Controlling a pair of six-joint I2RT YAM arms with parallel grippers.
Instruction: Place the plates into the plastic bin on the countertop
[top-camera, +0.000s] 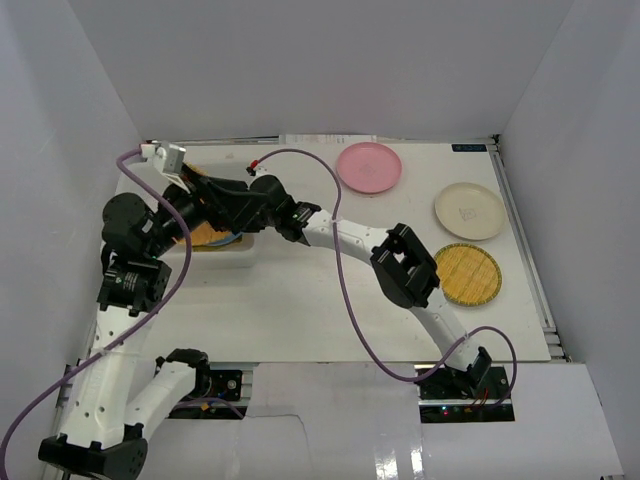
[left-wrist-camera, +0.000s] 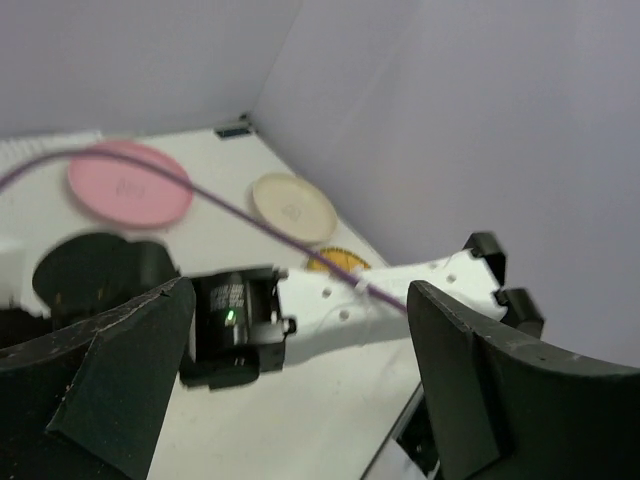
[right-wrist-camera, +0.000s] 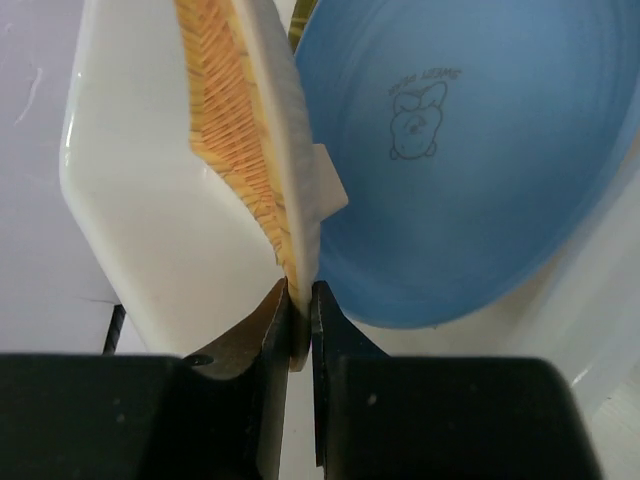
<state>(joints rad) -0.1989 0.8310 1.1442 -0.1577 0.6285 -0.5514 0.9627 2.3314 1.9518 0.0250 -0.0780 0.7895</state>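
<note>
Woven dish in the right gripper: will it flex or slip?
Probably stiff: the woven dish juts straight on edge from the right gripper, with no visible sag. Likely light, since a thin rim pinch carries it. The rough weave should resist slipping, though it could pivot toward the blue plate.

left gripper (left-wrist-camera: 300, 340) — spread wide | right gripper (right-wrist-camera: 300, 292) — pinched closed, extended far forward-left

place: lab test booth | cues: plain grey walls (top-camera: 320, 60) enclosing white countertop (top-camera: 300, 310)
</note>
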